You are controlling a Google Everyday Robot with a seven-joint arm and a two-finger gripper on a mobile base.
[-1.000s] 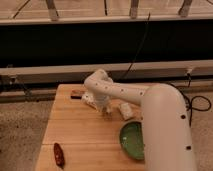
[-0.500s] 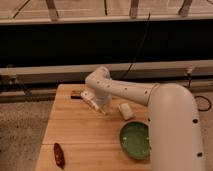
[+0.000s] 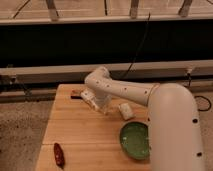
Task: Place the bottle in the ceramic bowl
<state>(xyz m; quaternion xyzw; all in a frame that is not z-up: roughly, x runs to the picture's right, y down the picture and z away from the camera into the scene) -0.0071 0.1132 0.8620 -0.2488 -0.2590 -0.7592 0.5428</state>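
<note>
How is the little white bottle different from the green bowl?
The bottle is white, small and stubby; the ceramic bowl is green, round and much wider. The bottle sits farther back, the bowl nearer the front edge. Both rest on the wooden table. The gripper hangs beside the bottle, not touching it.

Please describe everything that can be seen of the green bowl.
The green bowl is round, shallow and glossy, like glazed ceramic, and looks empty. It stands upright on the wooden table, toward its right front; the robot's white arm hides its right edge. The small white bottle lies behind it, apart. The claw is farther back and left, not touching it.
</note>
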